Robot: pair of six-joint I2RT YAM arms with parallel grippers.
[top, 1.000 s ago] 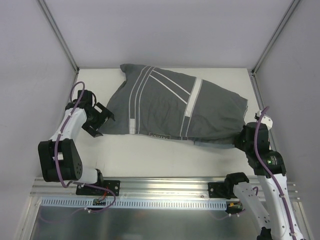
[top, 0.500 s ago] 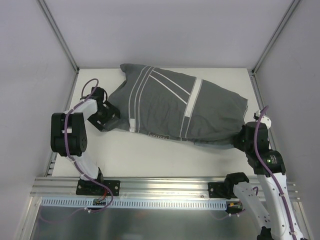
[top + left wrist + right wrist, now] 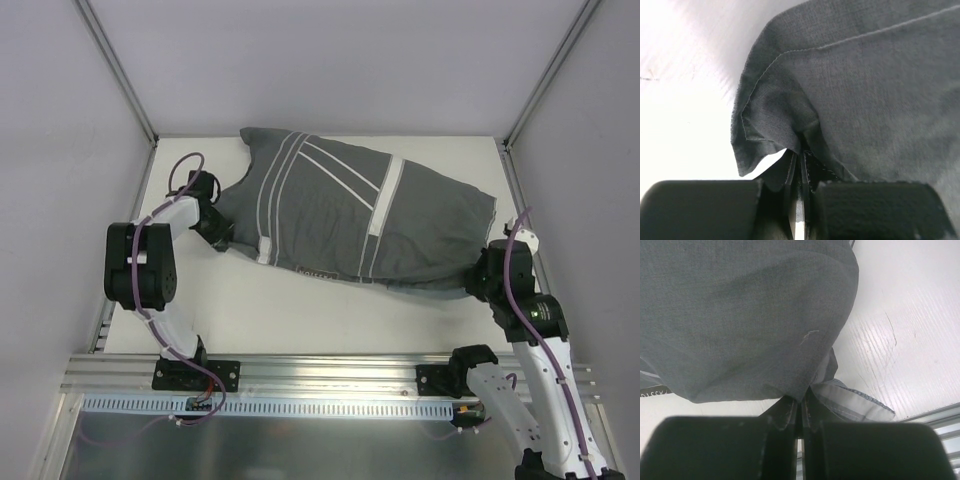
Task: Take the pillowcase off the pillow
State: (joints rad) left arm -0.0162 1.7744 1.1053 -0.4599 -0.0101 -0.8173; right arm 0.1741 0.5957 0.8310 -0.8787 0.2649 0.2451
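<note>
White table [image 3: 300, 310], pale walls [image 3: 330, 60] on three sides. Left gripper [image 3: 800, 156] is clamped on the left hem of the one pillowcase [image 3: 340, 215], near the table's left edge. The pillowcase bulges across the far half; the near strip is bare. Right gripper [image 3: 801, 402] pinches its right end by the right edge.

The left gripper [image 3: 222, 232] is sitting hard against the pillowcase [image 3: 340, 210], its tip buried in the cloth's corner, so the fingers themselves aren't showing from up here. Away from that gripper the dark grey, white-striped pillowcase is lying plump and rumpled on the white table [image 3: 300, 310], spreading right across to the right gripper [image 3: 480, 276]. That one is tucked in at the opposite corner, with cloth draping over its tip. The whole cover is lying between the two grippers.
</note>
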